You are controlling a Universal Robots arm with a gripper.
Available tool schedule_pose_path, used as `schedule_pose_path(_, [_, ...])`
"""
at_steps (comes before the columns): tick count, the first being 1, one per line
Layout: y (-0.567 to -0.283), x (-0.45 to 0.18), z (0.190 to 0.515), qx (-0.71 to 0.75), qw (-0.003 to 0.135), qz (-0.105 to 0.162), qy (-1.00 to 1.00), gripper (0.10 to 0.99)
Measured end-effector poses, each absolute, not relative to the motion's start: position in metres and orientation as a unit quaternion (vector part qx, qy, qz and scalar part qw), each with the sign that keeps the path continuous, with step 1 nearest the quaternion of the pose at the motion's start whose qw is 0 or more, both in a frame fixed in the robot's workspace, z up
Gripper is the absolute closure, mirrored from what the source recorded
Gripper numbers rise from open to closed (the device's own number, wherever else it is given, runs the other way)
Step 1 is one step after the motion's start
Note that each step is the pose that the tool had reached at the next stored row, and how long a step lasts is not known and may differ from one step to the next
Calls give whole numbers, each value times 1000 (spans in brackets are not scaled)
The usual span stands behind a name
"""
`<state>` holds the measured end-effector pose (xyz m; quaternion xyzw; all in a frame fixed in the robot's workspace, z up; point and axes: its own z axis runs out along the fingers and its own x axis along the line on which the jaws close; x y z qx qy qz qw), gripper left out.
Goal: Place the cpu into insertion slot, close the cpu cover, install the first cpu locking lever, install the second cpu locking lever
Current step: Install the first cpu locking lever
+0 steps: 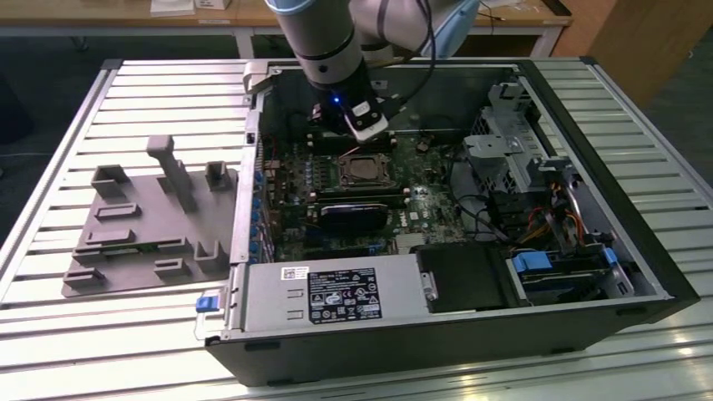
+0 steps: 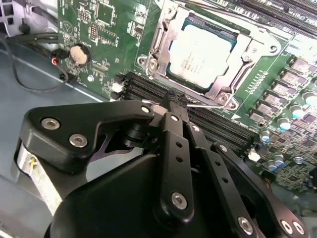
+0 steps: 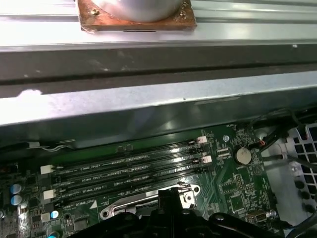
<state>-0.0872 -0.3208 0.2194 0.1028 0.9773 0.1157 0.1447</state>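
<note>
- My gripper [image 2: 174, 101]: fingers closed together, tips right at the thin locking lever [image 2: 200, 104]; it's not actually pinched.
- Just past the tips: memory slots [image 2: 143, 89].
- Beyond those: cpu [image 2: 200, 49] seated in the insertion slot [image 2: 195, 22], cpu cover [image 2: 225, 82] lying flat around it.
- Exterior view: arm reaches down into the open computer case [image 1: 624, 167].

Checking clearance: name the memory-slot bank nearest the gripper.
The bank right at the gripper, on its side of the cpu; the other bank lies beyond the cpu.
</note>
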Motion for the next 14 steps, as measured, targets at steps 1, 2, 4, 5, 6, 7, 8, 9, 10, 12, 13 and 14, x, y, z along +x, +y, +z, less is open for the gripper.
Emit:
schedule_pose_path(1, [-320,-87,219,105,145,115,977,984])
schedule_pose_path(2, [-320,-87,218,107,145,115,977,984])
schedule_pose_path(4, [-319,-87,216,111,146,115,976,984])
schedule_pose_path(5, [-318,-87,216,113,146,114,976,984])
schedule_pose_path(6, [-318,-87,215,115,146,114,976,984])
schedule_pose_path(7, [-317,-87,214,116,146,114,976,984])
schedule_pose_path(8, [-316,-87,214,118,146,114,976,984])
schedule_pose_path(9, [-315,-87,214,119,147,114,975,984])
schedule_pose_path(10, [-314,-87,213,120,147,113,975,984])
schedule_pose_path(12, [-313,-87,213,122,147,113,975,984])
schedule_pose_path(13, [-312,-87,213,123,147,113,975,984])
schedule_pose_path(14, [-311,-87,212,124,147,113,975,984])
